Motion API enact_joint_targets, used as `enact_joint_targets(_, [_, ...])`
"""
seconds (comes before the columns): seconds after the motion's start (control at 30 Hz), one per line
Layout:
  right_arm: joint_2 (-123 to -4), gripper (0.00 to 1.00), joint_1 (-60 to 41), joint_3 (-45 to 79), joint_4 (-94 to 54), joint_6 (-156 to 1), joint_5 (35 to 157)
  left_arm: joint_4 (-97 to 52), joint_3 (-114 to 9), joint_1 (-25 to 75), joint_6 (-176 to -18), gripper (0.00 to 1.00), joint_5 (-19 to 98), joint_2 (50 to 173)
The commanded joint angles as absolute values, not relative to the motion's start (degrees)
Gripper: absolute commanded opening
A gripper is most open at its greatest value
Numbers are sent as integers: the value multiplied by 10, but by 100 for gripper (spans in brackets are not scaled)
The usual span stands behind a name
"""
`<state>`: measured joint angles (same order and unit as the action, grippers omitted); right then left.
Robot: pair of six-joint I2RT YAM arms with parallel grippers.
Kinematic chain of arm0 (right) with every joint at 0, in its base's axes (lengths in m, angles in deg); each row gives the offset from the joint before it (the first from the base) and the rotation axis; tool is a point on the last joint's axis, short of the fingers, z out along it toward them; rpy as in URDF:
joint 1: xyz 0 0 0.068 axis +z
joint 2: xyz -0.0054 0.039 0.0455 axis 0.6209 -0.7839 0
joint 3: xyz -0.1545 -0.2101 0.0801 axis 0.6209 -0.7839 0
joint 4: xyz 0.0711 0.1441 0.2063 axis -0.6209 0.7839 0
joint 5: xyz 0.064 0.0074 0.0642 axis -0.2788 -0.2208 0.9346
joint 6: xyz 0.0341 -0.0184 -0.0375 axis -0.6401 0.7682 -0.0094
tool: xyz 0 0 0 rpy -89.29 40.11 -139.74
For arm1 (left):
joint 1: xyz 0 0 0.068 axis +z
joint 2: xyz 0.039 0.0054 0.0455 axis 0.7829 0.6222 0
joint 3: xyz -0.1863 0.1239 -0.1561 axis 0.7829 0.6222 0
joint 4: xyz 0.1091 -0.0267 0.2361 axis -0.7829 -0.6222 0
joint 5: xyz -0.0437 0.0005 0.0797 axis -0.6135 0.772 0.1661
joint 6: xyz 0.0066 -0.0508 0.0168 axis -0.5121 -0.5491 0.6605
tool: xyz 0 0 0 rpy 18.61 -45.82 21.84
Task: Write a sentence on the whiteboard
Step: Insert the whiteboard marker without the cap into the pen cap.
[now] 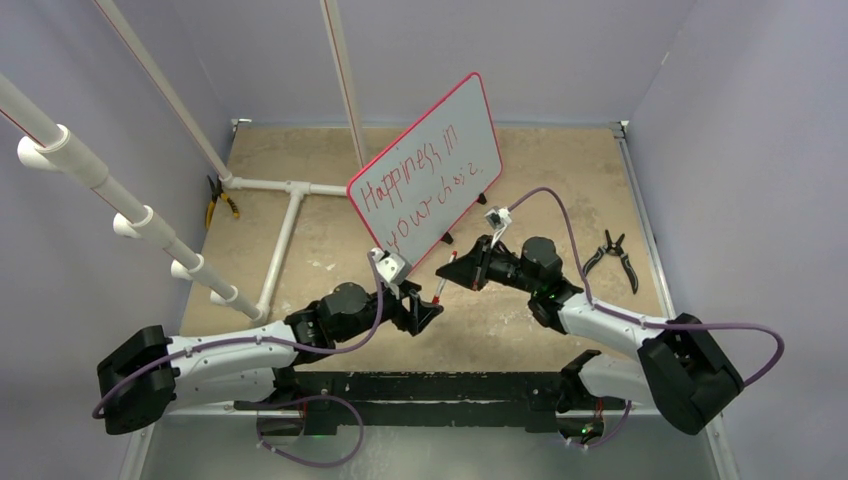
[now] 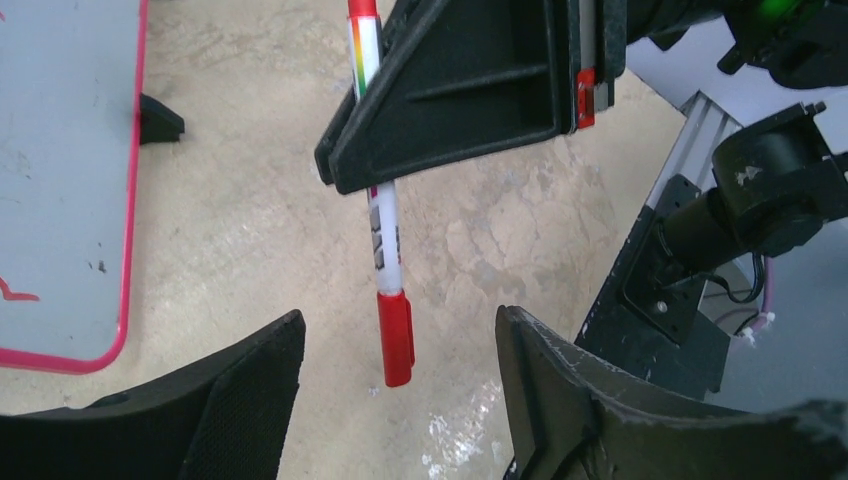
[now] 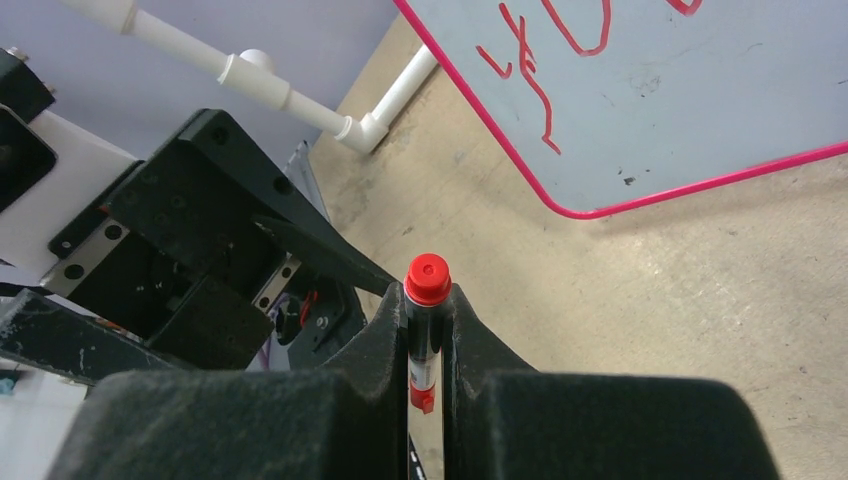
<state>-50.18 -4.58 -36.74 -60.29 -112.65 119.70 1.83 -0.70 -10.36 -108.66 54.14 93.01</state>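
Right gripper [image 3: 427,300], matte black wedge-shaped fingers, clamped on a glossy white marker [image 2: 383,225]; left gripper [image 2: 400,322] spread wide, its textured fingers flanking the marker's red-capped end without touching; beyond, the red-rimmed whiteboard [image 1: 470,130] stands tilted on the mottled beige table [image 1: 560,180]; the sentence [image 1: 415,185], in red handwriting, reads "Happiness in your cho…", the last letters unclear.

The worktop [image 1: 560,180] is a worn, blotchy tan surface. Near its middle the whiteboard [image 1: 440,150] stands tilted on small black feet. A white pipe frame [image 1: 285,215] lies flat on the left, with yellow-handled pliers [image 1: 218,200] just beside its far-left end. Black pliers [image 1: 615,258] lie on the right, well apart from the board
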Motion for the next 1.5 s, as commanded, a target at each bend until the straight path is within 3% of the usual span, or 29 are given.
enact_joint_targets(0.0, [-481,0,-43,-370,-613,-1118,1202,-24,-27,-104,-1107,69,501,921])
enact_joint_targets(0.3, [-461,0,-43,-374,-631,-1115,1219,2,-10,-104,-1154,70,482,942])
enact_joint_targets(0.9, [-454,0,-43,-378,-659,-1117,1251,34,-21,-103,-1167,37,482,991])
enact_joint_targets(1.1, [-462,0,-42,-376,-662,-1115,1259,44,-24,-103,-1165,35,470,998])
enact_joint_targets(1.2, [-465,0,-42,-376,-662,-1115,1261,50,-25,-103,-1163,25,467,1001])
enact_joint_targets(1.33, [-469,0,-42,-378,-660,-1103,1269,53,-26,-102,-1157,0,464,999])
enact_joint_targets(1.47, [-470,0,-42,-384,-649,-1072,1286,66,-20,-101,-1155,0,456,992])
